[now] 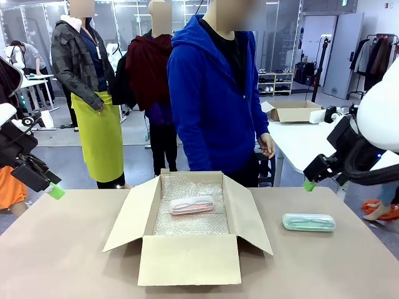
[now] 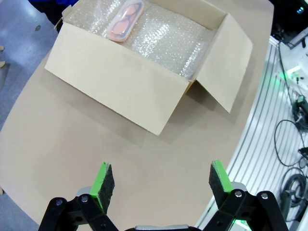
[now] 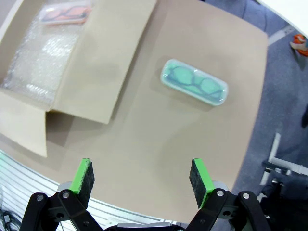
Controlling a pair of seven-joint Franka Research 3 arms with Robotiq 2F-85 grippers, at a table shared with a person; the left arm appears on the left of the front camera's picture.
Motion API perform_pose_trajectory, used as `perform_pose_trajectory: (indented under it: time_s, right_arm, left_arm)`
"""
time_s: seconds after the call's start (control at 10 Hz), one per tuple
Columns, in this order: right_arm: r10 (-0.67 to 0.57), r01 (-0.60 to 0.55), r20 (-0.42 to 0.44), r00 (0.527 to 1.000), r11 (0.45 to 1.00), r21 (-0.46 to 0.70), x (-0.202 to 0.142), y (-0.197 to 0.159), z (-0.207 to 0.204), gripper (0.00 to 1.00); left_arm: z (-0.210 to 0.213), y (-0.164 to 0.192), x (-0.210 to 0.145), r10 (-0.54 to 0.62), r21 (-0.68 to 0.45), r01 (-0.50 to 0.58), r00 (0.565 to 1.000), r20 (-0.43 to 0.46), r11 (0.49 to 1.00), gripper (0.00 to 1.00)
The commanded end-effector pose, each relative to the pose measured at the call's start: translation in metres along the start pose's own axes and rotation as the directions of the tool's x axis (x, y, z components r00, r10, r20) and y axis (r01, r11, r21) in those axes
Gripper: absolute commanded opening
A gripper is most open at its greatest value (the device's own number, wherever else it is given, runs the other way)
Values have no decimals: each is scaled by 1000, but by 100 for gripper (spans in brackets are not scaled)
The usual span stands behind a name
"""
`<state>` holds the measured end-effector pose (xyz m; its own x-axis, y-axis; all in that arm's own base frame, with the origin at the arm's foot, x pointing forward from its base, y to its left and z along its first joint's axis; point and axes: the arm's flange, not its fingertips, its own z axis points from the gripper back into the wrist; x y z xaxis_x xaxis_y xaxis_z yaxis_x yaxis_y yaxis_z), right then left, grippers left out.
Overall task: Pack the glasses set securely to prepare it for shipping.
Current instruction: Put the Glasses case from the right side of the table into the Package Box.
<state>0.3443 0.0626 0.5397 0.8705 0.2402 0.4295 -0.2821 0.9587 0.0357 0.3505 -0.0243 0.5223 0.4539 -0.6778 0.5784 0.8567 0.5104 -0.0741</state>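
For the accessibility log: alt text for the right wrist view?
A mint green glasses case lies on the tan table beside an open cardboard box lined with bubble wrap, holding a pink case. The right arm's jaws stand open above.

Pale pink case lies flat on bubble wrap inside the open cardboard box, near its middle; mint green case lies flat on the table, right of the box

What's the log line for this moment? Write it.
pink case: in box | green case: on table | left gripper: open | right gripper: open
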Motion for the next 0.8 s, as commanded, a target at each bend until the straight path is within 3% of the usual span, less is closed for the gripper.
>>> perform_pose_trajectory:
  time_s: [0.0,0.4,0.7]
  right_arm:
    - [-2,2,-13,1000,999,-42,27,-17,-4,100]
    - [62,-62,-63,996,998,-5,81,-71,-37,100]
    - [273,-269,-136,952,962,47,104,-99,-74,100]
  left_arm:
    - [3,1,-1,-18,-26,19,1000,20,999,100]
    - [3,1,-1,-18,-26,19,1000,20,999,100]
    - [3,1,-1,-18,-26,19,1000,20,999,100]
